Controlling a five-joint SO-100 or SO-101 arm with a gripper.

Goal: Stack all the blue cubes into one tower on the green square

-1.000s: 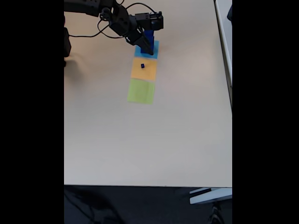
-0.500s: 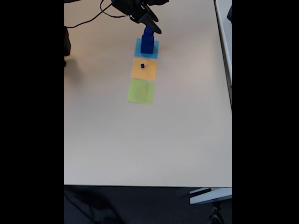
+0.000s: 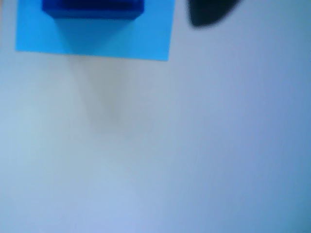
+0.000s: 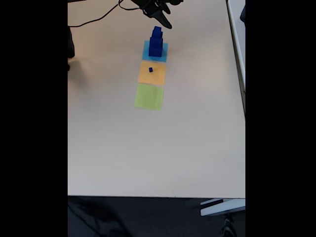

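Observation:
In the fixed view a stepped tower [image 4: 155, 43] of dark blue cubes stands on the light-blue square [image 4: 163, 55], the farthest of three flat squares. One tiny blue cube [image 4: 150, 70] lies alone on the orange square [image 4: 157, 76]. Nearer the camera, the green square [image 4: 149, 96] carries nothing. My gripper [image 4: 163, 19] hangs above and behind the tower, apart from it, open and holding nothing. The wrist view is blurred: the tower's bottom cube [image 3: 92, 8] on the light-blue square [image 3: 121, 41] sits at the top left, and a dark fingertip [image 3: 211, 12] at the top.
The pale table [image 4: 148, 148] stretches wide in front of the squares. Black cables [image 4: 94, 20] trail at the back left. The table's front edge [image 4: 148, 196] runs low in the fixed view, with a pale object [image 4: 222, 207] beyond its right corner.
My gripper let go of the tower on the light-blue square, then rose and drew back towards the far edge. The tower stays standing; the tiny cube has not moved.

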